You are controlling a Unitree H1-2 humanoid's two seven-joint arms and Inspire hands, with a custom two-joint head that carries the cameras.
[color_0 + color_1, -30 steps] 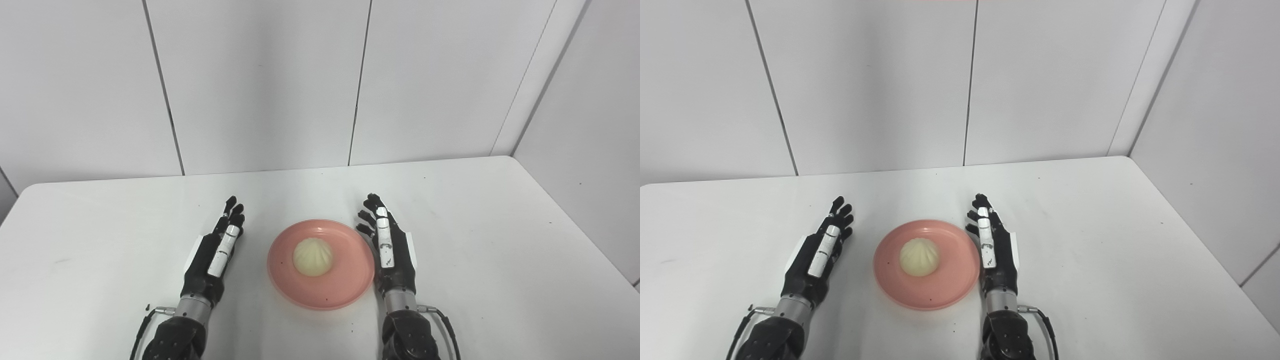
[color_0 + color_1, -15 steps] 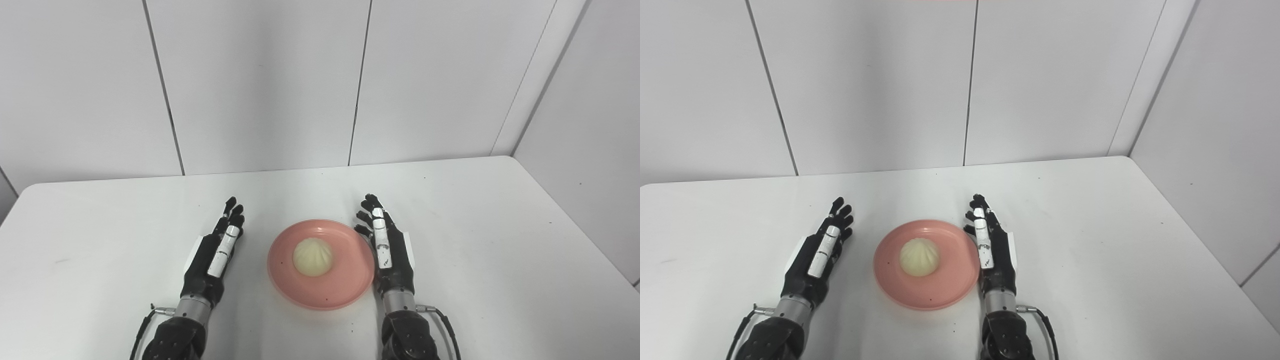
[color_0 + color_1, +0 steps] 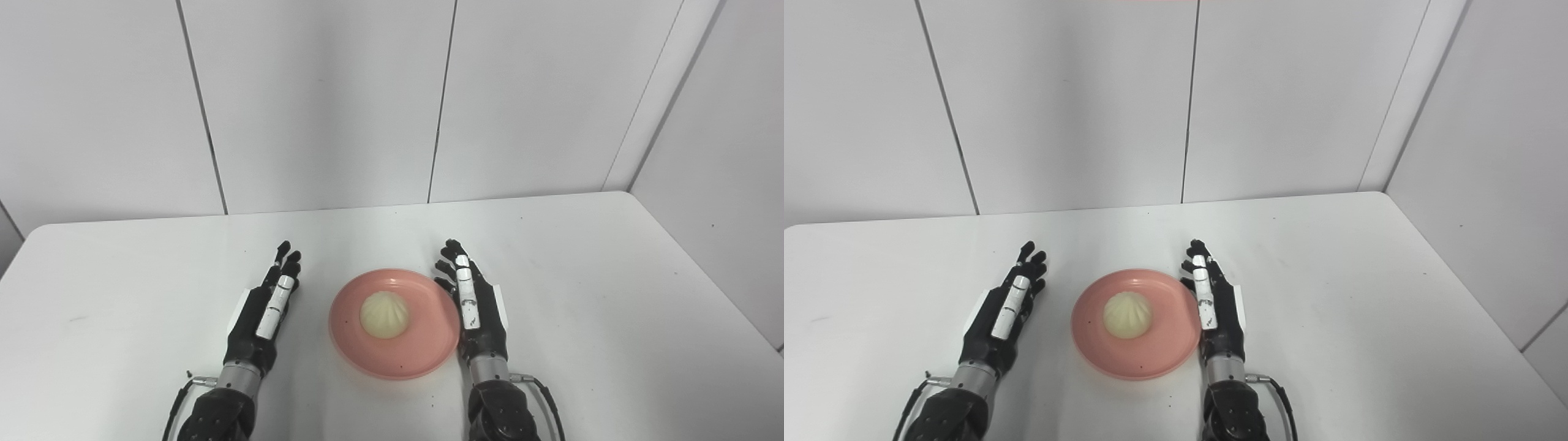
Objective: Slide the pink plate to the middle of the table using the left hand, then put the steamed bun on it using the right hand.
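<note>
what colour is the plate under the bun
Pink, a salmon shade; the plate shows best in the left eye view, holding the pale steamed bun.

pink plate [image 3: 422, 352], pale cream pleated bun [image 3: 384, 313], white table [image 3: 612, 294]

plate [image 3: 422, 352]: smooth pink plastic, slight gloss | bun [image 3: 384, 313]: matt, pleated | table [image 3: 612, 294]: smooth white, speckled | hands [image 3: 260, 312]: black plastic, metal wrists

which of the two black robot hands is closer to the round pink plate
The right hand: it lies right beside the pink plate's rim, while the left hand rests apart from it with bare white table between.
</note>
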